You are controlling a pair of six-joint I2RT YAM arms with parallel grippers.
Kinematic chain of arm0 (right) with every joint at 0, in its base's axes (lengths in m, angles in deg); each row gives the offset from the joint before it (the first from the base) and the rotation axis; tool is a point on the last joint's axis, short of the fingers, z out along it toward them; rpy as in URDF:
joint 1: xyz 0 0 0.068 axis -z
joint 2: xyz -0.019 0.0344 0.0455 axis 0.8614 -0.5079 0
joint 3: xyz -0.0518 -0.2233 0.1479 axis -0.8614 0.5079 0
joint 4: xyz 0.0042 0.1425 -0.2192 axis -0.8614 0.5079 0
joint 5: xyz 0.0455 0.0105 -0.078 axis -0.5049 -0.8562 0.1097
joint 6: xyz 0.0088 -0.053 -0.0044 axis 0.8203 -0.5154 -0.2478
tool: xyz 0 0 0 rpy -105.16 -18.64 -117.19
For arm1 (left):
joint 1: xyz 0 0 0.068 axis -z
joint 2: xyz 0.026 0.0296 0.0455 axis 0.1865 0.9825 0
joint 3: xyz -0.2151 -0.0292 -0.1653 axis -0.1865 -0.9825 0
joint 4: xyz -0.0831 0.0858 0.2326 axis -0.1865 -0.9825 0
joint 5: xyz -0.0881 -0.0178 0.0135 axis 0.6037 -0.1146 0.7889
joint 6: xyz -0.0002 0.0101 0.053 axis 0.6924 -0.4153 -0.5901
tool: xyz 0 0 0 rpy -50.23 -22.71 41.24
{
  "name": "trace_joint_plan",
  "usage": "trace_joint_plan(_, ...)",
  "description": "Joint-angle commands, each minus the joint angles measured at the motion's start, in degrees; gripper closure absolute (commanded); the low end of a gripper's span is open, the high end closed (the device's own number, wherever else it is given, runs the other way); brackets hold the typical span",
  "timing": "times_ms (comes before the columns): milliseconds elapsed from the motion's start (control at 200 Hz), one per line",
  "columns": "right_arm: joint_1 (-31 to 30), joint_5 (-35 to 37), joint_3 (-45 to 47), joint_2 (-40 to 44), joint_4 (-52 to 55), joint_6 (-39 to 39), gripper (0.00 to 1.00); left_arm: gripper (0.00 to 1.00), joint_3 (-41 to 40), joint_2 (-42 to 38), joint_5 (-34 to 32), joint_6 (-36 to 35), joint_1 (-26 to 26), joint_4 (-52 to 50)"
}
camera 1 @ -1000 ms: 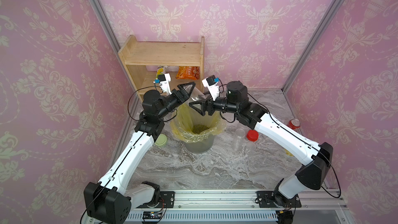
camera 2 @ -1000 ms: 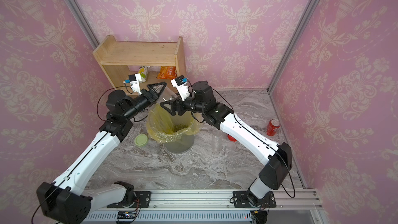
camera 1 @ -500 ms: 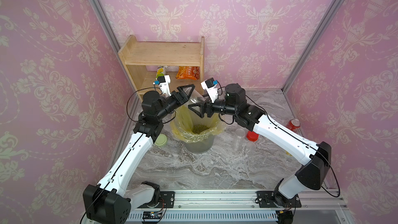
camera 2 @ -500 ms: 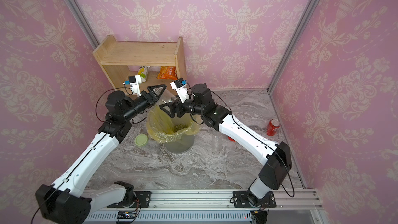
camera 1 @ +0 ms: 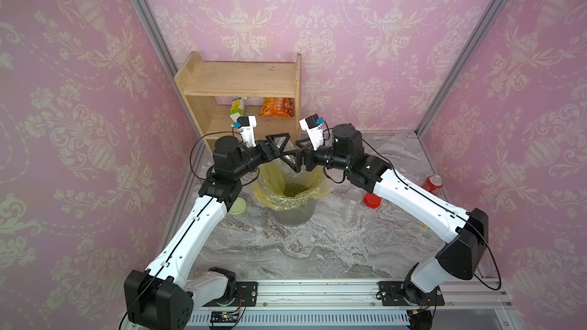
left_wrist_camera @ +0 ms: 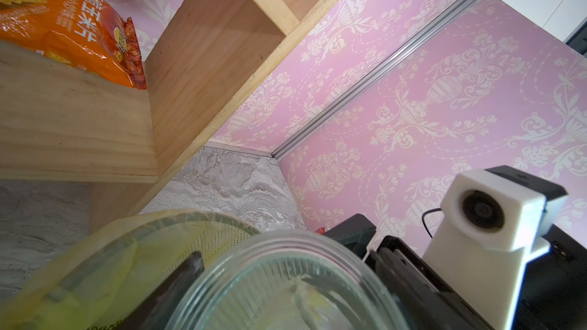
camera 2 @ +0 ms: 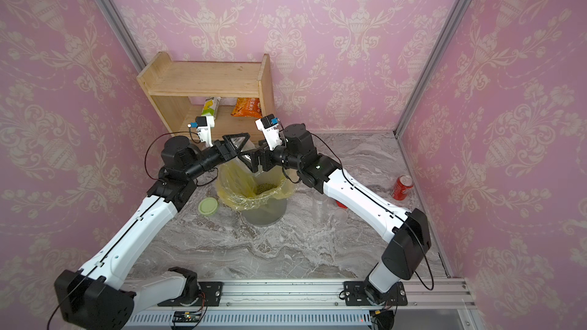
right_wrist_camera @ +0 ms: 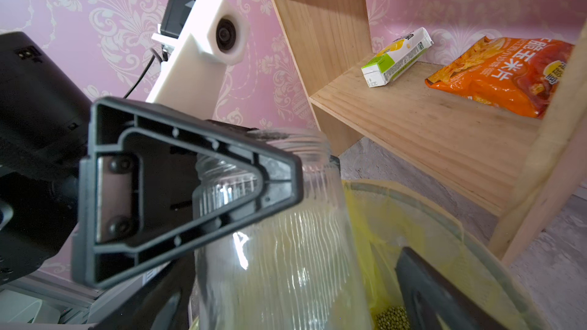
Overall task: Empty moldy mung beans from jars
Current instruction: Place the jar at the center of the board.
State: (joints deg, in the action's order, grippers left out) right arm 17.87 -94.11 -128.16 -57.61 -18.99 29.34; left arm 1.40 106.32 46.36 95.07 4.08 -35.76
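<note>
A clear ribbed jar (right_wrist_camera: 279, 233), lidless and looking empty, hangs over the bin with my left gripper (left_wrist_camera: 286, 284) shut on it. Its rim (left_wrist_camera: 286, 246) shows at the bottom of the left wrist view. My right gripper (right_wrist_camera: 292, 280) stands open around the same jar, and one of its fingers (right_wrist_camera: 425, 293) is clearly apart from the wall. In both top views the two grippers (camera 1: 277, 149) (camera 1: 295, 157) meet above the bin. Mung beans (camera 1: 295, 189) (right_wrist_camera: 390, 315) lie as a green heap in the yellow bag. More clear jars (camera 1: 352, 204) stand on the table under my right arm.
The mesh bin (camera 1: 293, 215) with its yellow bag stands mid-table. A pale-green lid (camera 2: 208, 207) lies to its left, a red lid (camera 1: 371, 200) and a red soda can (camera 1: 432, 184) to its right. The wooden shelf (camera 1: 241, 84) behind holds a carton (camera 1: 238, 107) and an orange snack bag (camera 1: 276, 106).
My right gripper has opened wide and let go of the jar. Both grippers have sunk slightly lower over the bin, and the left still holds the jar.
</note>
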Motion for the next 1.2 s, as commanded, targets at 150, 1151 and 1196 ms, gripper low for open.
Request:
trace_joint_plan(150,1.38,6.74,2.74,4.19,-4.56,0.47,0.00,1.00,1.04,-0.81,3.38,-3.26,-0.12,-1.86)
trace_joint_plan(1151,3.46,11.51,9.81,11.02,-1.79,-0.21,0.00,1.00,11.73,1.11,1.85,-11.53,-5.34,-13.10)
trace_joint_plan(1196,3.50,11.89,10.45,11.64,-1.89,-0.37,0.00,1.00,11.98,0.39,0.82,-12.53,-6.12,-14.28)
